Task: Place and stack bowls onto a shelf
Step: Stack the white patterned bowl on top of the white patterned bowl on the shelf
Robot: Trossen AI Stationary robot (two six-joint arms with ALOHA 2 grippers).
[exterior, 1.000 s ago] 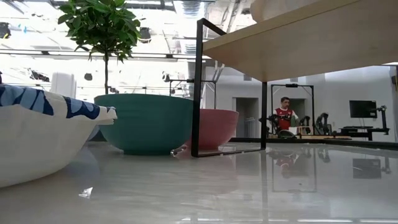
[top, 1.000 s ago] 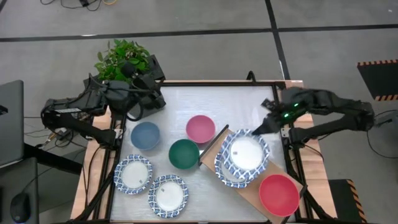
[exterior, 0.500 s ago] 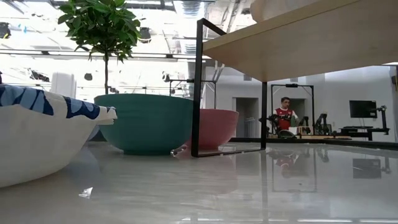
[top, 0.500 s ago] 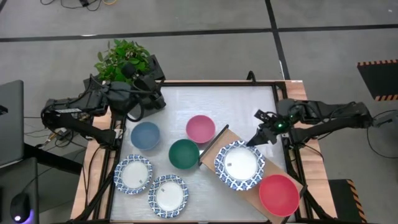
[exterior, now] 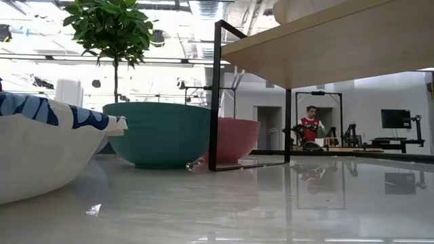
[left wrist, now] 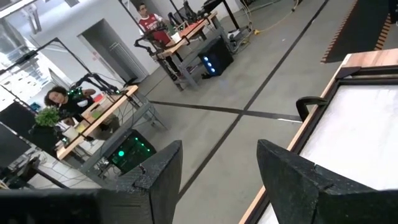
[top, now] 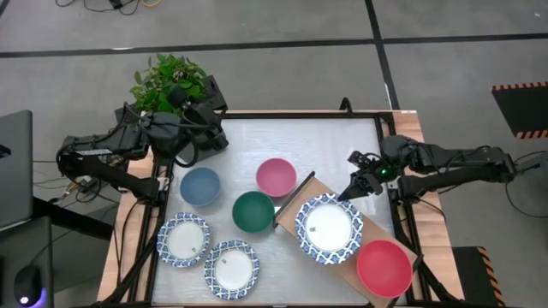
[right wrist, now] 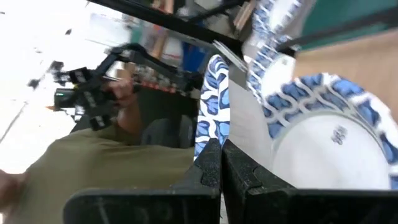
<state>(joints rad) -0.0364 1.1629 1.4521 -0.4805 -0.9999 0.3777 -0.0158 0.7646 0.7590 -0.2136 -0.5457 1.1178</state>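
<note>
1. On the shelf (top: 295, 195) we see a patterned bowl (top: 329, 228) beside the red bowl (top: 383, 267).
2. We find the right gripper (top: 346, 196) just beside its rim, jaws pressed together.
3. We see the left gripper (top: 216, 135) near the plant (top: 167, 79), jaws spread.

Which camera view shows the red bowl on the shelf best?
The high view: the red bowl is seen whole, sitting on the shelf next to a white bowl with a blue rim. The low view shows only the shelf's underside. Neither wrist view shows the red bowl.
</note>
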